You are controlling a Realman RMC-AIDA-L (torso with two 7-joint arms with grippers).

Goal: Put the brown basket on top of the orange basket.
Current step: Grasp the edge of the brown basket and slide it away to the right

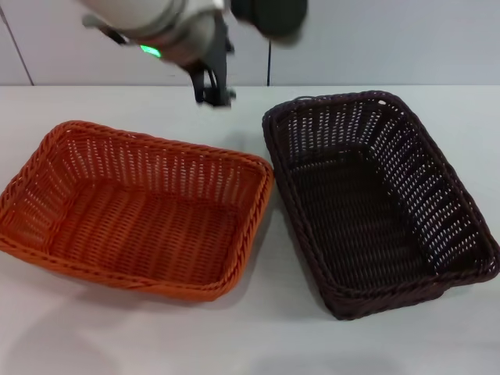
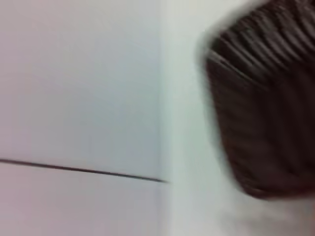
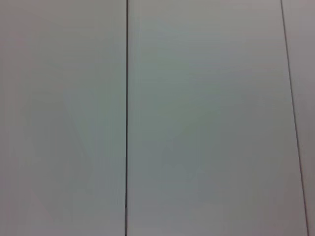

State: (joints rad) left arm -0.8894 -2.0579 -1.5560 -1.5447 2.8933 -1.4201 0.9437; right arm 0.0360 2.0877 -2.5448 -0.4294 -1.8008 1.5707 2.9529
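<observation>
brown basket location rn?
In the head view, the brown basket sits on the table's right side, beside the orange basket, not yet stacked.

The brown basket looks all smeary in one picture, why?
In the left wrist view the brown basket is smeared with blur; in the head view it and the orange basket look sharp, with soft shadows; the right wrist view shows only plain panels.

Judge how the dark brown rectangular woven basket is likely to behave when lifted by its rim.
The dark brown rectangular woven basket probably lifts easily: its openwork sides and empty inside suggest little weight. The thick braided rim looks stiff enough to grip, though the weave may flex slightly. Held by one edge alone, so wide a tray would likely tilt.
</observation>
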